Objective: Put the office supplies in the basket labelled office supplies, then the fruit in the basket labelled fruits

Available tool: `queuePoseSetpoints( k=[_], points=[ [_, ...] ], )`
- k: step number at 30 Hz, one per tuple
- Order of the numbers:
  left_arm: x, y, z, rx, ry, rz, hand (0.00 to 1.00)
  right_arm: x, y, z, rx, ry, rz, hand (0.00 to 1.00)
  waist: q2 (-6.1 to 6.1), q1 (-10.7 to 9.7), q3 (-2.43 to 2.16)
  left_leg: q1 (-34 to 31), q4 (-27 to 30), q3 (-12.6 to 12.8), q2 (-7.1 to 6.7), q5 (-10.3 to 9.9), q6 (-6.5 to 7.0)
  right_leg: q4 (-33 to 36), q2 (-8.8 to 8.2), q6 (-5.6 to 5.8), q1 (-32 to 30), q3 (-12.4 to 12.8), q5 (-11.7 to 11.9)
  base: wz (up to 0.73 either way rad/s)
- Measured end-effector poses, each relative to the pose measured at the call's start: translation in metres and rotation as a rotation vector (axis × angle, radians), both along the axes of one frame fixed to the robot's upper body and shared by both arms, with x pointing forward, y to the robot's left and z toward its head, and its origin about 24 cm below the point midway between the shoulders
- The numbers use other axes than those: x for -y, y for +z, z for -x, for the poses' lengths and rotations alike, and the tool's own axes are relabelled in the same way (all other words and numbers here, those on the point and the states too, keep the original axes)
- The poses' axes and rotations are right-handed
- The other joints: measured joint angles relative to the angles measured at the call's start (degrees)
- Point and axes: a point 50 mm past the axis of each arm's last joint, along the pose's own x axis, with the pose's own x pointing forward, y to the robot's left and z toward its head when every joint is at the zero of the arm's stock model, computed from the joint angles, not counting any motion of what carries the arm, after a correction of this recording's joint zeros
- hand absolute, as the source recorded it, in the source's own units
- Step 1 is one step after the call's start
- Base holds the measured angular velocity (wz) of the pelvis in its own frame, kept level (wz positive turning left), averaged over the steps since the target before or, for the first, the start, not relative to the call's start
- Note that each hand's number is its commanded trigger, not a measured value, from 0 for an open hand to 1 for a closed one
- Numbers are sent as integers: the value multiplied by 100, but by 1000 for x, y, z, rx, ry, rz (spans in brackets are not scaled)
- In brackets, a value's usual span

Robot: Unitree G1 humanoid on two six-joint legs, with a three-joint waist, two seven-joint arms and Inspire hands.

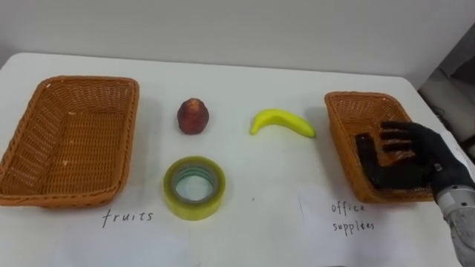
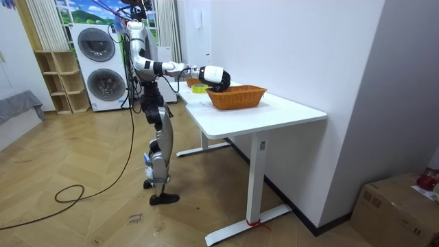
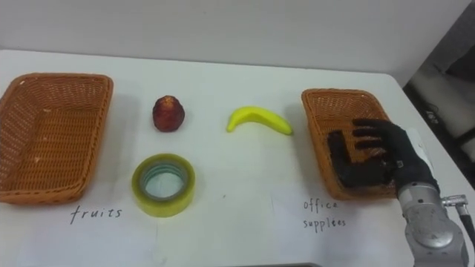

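Observation:
A red fruit and a yellow banana lie on the white table between two wicker baskets. A roll of yellow-green tape lies flat in front of the red fruit. The left basket has "fruits" handwritten before it and holds nothing. In front of the right basket the writing says "office supplies". My right hand is open, fingers spread, palm down inside that right basket. What lies beneath the hand is hidden. The room view has me standing at the table with my right hand over the near basket.
The table's front edge runs just below the handwritten labels. Beyond the table's right edge is a grey gap. In the room view, washing machines stand behind me and a cardboard box sits on the floor at the right.

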Motion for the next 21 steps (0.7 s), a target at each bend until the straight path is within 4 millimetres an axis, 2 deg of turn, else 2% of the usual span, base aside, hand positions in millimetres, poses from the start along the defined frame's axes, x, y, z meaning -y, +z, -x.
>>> queuePoseSetpoints(
  k=[21],
  points=[
    [0, 0, 1, -10, 5, -4, 0, 0, 0, 0, 0, 0, -1, 0, 6, -1, 1, -1, -9, -1, 1, 0, 0, 8, 3, 0, 6, 9, 0, 0]
  ],
)
